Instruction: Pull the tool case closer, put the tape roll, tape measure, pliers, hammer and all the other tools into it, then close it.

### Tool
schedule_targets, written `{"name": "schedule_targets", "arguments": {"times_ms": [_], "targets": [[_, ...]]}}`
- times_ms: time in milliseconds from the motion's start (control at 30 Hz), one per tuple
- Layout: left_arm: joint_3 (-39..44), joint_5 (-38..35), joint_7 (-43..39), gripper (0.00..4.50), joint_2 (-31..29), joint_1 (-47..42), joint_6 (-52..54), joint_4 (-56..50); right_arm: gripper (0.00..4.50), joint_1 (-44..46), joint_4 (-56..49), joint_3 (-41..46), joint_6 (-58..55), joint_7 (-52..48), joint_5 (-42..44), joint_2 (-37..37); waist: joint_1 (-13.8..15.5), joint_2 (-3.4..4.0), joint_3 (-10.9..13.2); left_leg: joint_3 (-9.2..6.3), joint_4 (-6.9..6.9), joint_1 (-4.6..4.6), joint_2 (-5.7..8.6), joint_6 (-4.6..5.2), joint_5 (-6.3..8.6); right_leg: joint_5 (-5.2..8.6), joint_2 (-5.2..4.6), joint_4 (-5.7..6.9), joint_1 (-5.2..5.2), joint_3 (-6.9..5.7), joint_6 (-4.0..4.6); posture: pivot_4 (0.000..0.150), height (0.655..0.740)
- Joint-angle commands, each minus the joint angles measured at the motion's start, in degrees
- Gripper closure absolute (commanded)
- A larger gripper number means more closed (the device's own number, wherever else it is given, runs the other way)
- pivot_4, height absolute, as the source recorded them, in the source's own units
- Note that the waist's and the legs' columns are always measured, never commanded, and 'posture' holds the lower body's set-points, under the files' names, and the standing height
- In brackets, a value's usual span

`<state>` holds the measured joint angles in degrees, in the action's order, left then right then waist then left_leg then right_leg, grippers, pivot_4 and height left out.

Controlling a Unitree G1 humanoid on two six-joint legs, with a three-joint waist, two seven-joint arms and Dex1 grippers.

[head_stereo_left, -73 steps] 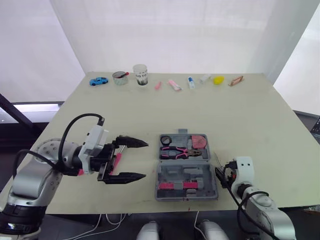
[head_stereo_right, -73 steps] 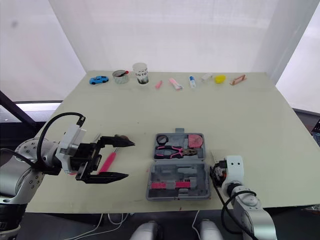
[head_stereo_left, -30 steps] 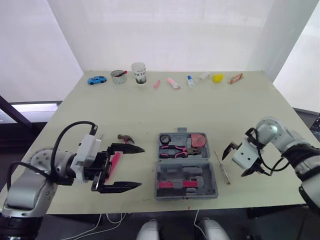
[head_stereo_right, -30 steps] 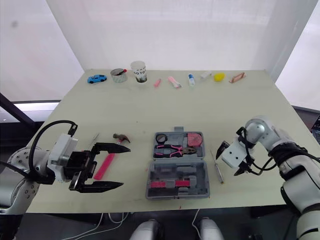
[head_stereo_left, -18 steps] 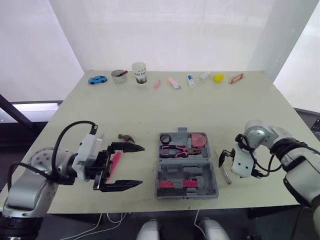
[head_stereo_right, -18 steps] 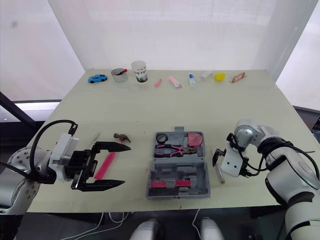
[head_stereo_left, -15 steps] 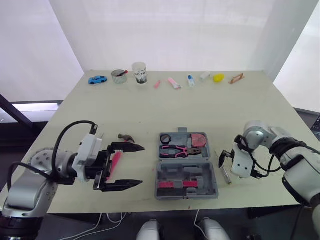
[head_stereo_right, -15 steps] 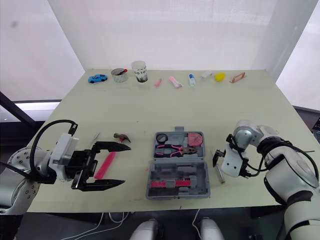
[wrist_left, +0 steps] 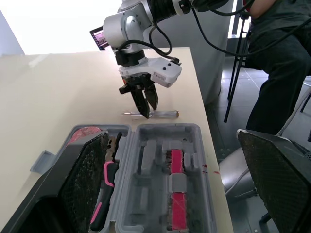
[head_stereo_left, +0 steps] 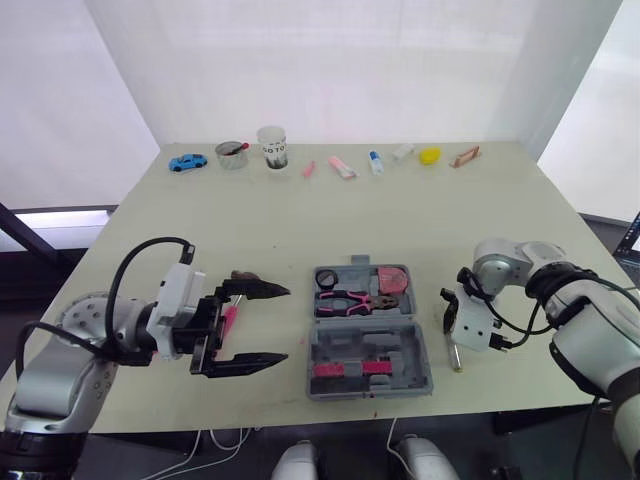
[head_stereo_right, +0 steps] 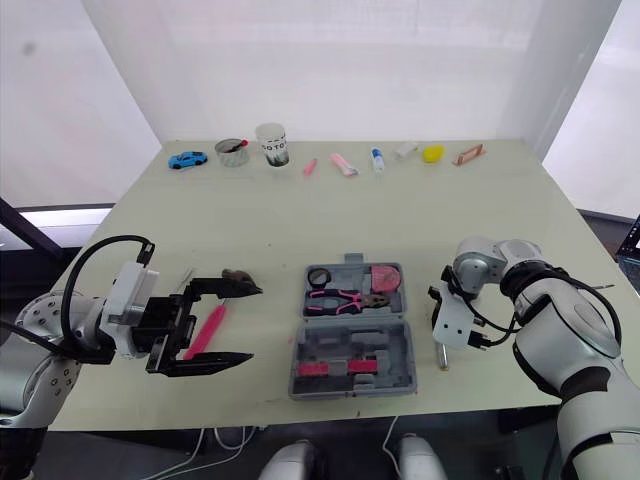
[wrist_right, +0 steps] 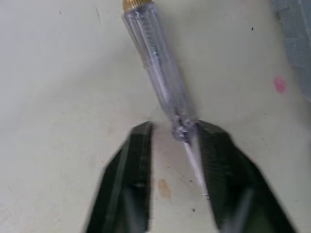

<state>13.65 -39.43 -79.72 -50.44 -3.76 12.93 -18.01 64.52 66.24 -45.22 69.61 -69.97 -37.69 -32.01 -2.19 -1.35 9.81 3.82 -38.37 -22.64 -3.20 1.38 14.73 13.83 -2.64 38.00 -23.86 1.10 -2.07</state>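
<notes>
Our right pincer (wrist_right: 174, 130) is open, straddling the screwdriver (wrist_right: 158, 63) beside the tool case (head_stereo_left: 345, 352); left pincer's (head_stereo_left: 284, 323) wide open too.

Head stereo pair: high, looking down over whole table (head_stereo_left: 400, 230). Left wrist cam: low, facing across the tool case (wrist_left: 160, 160) toward right gripper (wrist_left: 150, 109). Right wrist cam: close on screwdriver (wrist_right: 158, 68), also in left wrist view.
</notes>
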Motion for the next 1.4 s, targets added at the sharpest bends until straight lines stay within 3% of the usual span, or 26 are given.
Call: {"name": "schedule_targets", "arguments": {"times_ms": [33,267,433,600,800,933,1133,1233,1400], "targets": [[0.95,-0.39,0.27,0.0,-0.59,-0.48,-0.22,-1.97,4.37,-1.85,0.09,-0.15,0.05,-2.04,1.13,-1.16,-0.03,0.0,0.0,0.0,0.0,0.01,0.0,0.0,0.0,0.0,0.0,0.0,0.01,0.0,0.0,0.15,0.74],[-0.35,0.09,0.04,0.0,-0.04,-1.77,-0.53,-1.07,4.37,-4.37,-2.2,2.34,-1.62,-9.43,8.45,-4.56,0.52,0.01,0.01,-0.07,0.0,0.0,0.02,0.0,0.0,0.0,-0.01,-0.03,0.05,-0.04,0.0,0.15,0.74],[-1.51,0.3,-0.43,0.0,0.36,-3.03,-0.7,-0.26,4.37,-8.41,-9.13,9.27,-14.64,-18.85,21.27,-8.77,1.11,0.06,0.05,-0.05,0.0,-0.03,0.03,0.0,0.0,0.0,-0.02,-0.04,0.04,-0.03,0.0,0.15,0.74],[-2.3,0.45,-0.41,0.0,0.78,-3.49,-0.92,-0.02,4.37,-19.59,-28.13,20.33,-48.03,-16.77,29.36,-14.68,1.43,0.11,0.07,-0.09,0.01,-0.03,0.0,0.01,0.0,0.0,0.0,-0.01,0.03,-0.06,-0.01,0.15,0.74],[-2.22,0.15,-0.4,0.0,0.86,-3.28,-0.79,-0.25,4.37,-34.08,-51.3,31.31,-76.97,-10.45,35.3,-19.29,1.57,0.11,0.07,-0.11,0.01,-0.14,0.03,0.01,0.01,0.01,-0.01,-0.07,-0.01,-0.09,-0.01,0.15,0.74],[-2.67,-0.08,-0.65,0.0,1.14,-4.2,-0.58,0.07,4.37,-44.08,-69.84,37.56,-107.17,-3.64,38.54,-20.4,1.6,0.1,0.07,-0.12,-0.01,-0.13,0.03,0.01,0.01,0.01,-0.01,-0.04,0.0,-0.1,-0.03,0.15,0.74],[-4.44,0.12,-1.48,0.0,2.09,-6.64,-0.4,1.24,4.37,-49.2,-87.9,44.45,-150.47,14.24,39.46,-9.4,1.41,0.05,0.04,-0.17,-0.01,-0.12,0.03,0.01,0.01,0.0,0.02,-0.03,-0.01,-0.11,-0.03,0.15,0.74],[-5.91,0.55,-2.2,0.0,2.87,-8.33,-0.69,2.21,4.37,-49.86,-92.47,48.53,-160.37,23.22,37.85,0.35,1.56,0.05,0.04,-0.25,0.01,-0.24,0.07,0.0,0.01,0.01,0.01,-0.07,-0.04,-0.16,-0.03,0.15,0.74],[-7.1,0.84,-3.27,0.0,3.49,-10.72,-0.91,3.59,4.37,-47.69,-90.36,56.35,-162.11,36.38,34.92,13.96,1.47,-0.03,-0.01,-0.28,-0.01,-0.29,0.11,0.01,0.01,-0.12,0.01,-0.1,-0.05,-0.17,-0.26,0.15,0.74]]}}
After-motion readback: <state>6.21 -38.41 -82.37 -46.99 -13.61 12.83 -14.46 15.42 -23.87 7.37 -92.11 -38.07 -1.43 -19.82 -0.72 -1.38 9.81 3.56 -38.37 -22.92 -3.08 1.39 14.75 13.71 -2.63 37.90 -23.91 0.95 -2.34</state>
